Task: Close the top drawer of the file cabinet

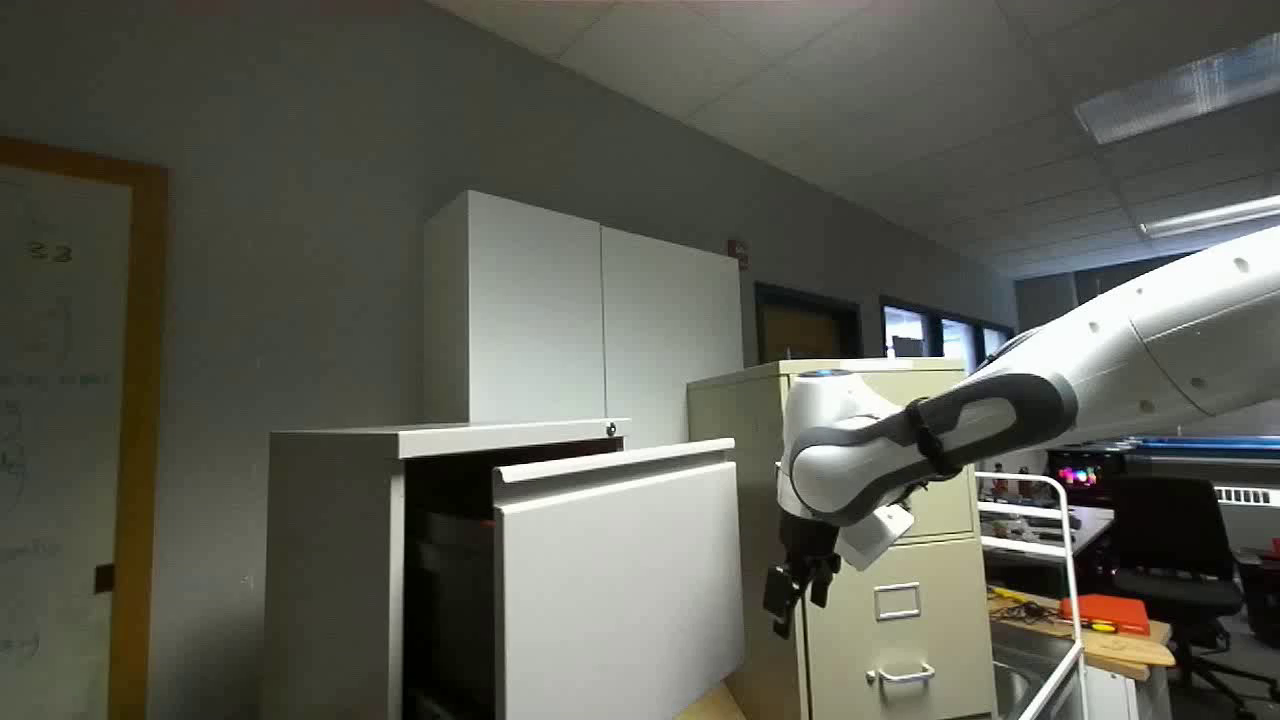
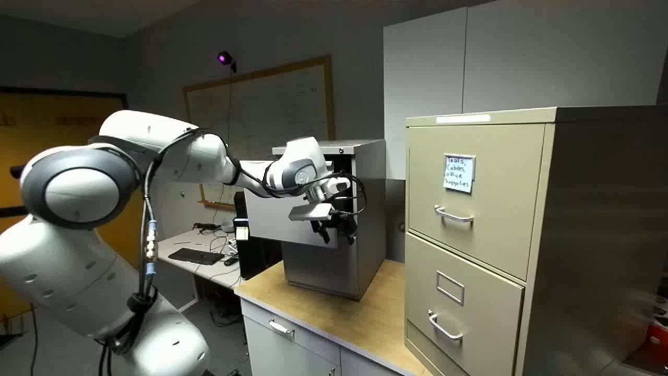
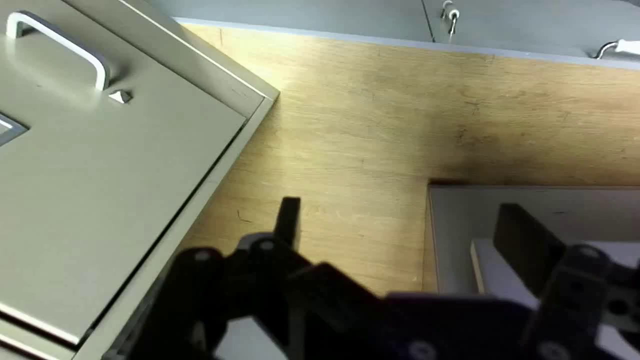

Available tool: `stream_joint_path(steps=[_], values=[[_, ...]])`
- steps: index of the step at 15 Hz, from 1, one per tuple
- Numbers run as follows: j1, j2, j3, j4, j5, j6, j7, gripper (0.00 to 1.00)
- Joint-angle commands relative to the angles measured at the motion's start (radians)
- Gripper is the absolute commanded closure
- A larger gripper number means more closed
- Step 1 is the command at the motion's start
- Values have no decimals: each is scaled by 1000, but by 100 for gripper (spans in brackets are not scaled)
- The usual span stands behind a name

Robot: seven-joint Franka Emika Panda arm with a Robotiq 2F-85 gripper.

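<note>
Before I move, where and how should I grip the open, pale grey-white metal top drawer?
Grip the curled upper lip of its flat front panel, probably from above so the black claw can straddle it: the drawer is pulled out, leaving a gap behind that lip, and the panel below is smooth.

Top drawer (image 1: 620, 590) looks metal, smooth & matt, worktop (image 3: 360, 135) wood w/ grain

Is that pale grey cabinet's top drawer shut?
No, the top drawer juts well out from the file cabinet in both exterior views.
</note>
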Motion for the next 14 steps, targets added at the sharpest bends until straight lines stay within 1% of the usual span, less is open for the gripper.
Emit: stream_joint_path(steps=[1, 8, 11, 14], values=[[2, 0, -1, 2, 0, -2, 0, 0], [2, 0, -1, 3, 0, -1, 0, 0], [-6, -14, 13, -3, -8, 0, 45, 0], [0, -57, 29, -34, -10, 31, 65, 0]])
